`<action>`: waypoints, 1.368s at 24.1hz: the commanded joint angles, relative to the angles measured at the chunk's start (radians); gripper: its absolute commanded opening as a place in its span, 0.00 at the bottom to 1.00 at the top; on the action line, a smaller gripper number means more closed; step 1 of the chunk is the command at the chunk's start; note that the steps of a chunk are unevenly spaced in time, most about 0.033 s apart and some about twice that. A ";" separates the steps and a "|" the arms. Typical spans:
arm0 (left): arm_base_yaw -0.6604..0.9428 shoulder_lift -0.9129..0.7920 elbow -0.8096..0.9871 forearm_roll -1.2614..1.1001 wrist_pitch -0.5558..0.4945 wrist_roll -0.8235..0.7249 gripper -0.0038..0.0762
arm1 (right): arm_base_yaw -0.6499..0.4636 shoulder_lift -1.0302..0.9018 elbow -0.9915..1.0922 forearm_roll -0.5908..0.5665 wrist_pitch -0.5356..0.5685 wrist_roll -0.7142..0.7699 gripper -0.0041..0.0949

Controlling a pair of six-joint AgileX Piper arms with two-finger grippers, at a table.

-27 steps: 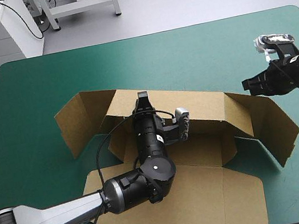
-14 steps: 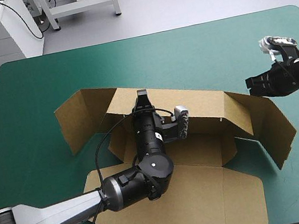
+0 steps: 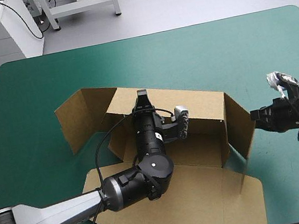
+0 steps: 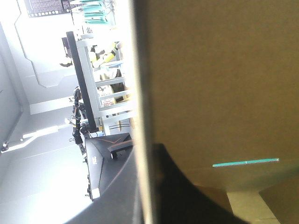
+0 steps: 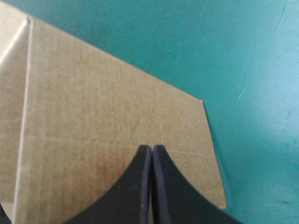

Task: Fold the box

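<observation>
High view: left gripper (image 3: 142,98) pinches the box (image 3: 200,150) by the near edge of its raised top panel (image 3: 201,108), likely steadying it, while right gripper (image 3: 253,117), fingers pressed together and empty, touches the side flap (image 3: 239,125) just ahead, apparently to push it inward.

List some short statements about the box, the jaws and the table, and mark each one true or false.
The back wall of the box stands upright. True.
The right jaws stand wide open. False: they are shut, with their tips at the right side flap.
The left jaws sit at the top panel's near edge. True.
The table cover is red. False: it is teal-green.
The lid lies flat at the table's near side. True.
</observation>
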 commanded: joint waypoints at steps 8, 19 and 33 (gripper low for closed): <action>-0.001 -0.032 -0.011 -0.011 -0.003 0.000 0.04 | -0.003 -0.321 0.183 0.155 -0.138 -0.125 0.02; -0.001 -0.032 -0.011 -0.011 -0.003 0.000 0.04 | -0.003 -0.438 0.403 0.308 -0.204 -0.465 0.10; -0.001 -0.032 -0.011 -0.011 -0.006 0.000 0.04 | 0.007 -0.438 0.403 0.285 -0.105 -0.501 0.64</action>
